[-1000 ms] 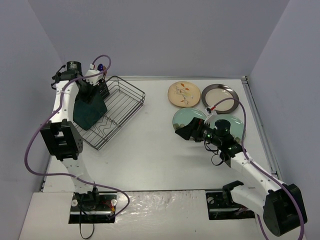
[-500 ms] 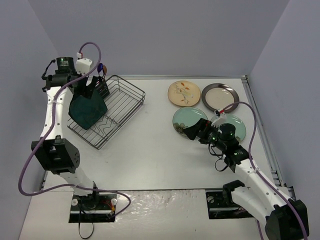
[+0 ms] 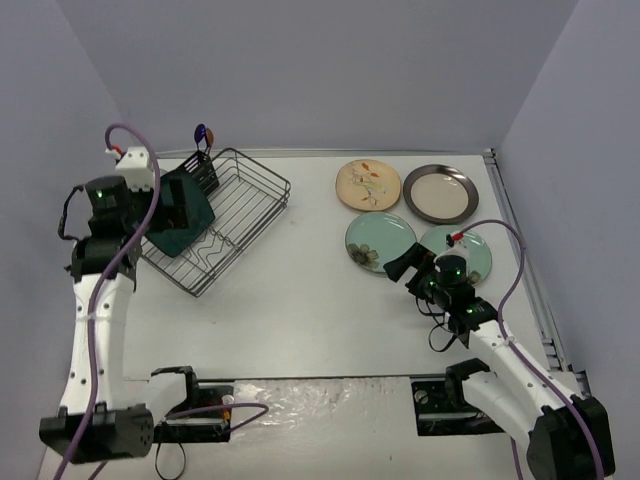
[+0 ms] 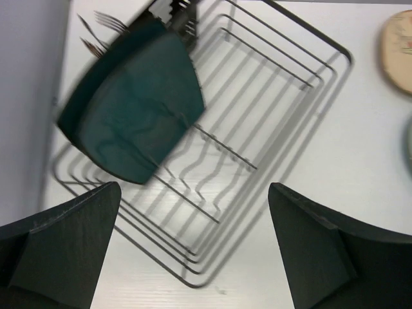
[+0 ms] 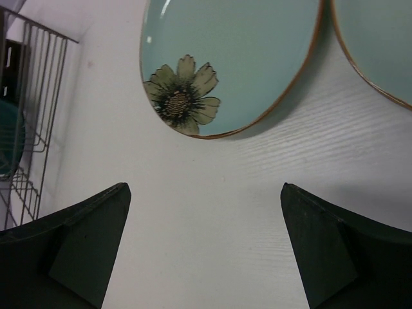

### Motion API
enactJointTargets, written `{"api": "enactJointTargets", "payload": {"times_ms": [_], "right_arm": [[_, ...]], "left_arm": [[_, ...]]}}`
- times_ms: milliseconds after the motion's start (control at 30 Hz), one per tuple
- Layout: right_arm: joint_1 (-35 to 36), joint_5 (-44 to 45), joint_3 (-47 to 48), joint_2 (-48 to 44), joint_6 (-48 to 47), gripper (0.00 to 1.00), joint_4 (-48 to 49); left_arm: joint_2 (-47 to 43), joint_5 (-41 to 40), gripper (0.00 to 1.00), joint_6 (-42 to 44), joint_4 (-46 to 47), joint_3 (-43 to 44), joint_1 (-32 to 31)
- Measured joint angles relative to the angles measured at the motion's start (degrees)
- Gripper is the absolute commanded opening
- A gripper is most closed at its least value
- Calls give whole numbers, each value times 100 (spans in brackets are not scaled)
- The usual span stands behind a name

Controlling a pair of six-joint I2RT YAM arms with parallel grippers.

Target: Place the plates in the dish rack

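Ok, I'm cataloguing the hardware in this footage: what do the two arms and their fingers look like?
The left arm and right arm match: white links, chunky black joint housings, a loose purple cable looping along each, and a small green light near the wrist. The fingers are broad, dark, matte wedges.

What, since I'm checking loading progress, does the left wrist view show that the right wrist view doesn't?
Only left wrist: forks and the edge of the cream floral plate. Only right wrist: the edge of a second mint plate. Both: part of the flowered mint plate, and the dish rack with a dark teal plate inside.
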Motion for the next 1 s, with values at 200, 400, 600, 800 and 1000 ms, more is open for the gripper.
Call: {"api": "enactJointTargets", "payload": {"times_ms": [200,400,600,800,1000], "right_arm": [[-47,450,-317,499,414,93,352],[-53,683,-369,1314,782,89,984],[-61,837,-369,1794,1098,83,1615],[-153,907,-386,2253,1367,79,2330],[-303,851,-388,2920,1633,74,3335]], "left_arm": [[-1116,753,97,-721,393,-1455,-205],[-1604,865,97,-833,538,-2237,-544],[-2154,859,97,-858,699,-2498,-611],[-2320,738,97,-849,709,-2507,-617],[-2220,639,97,-830,699,-2507,-617]]}}
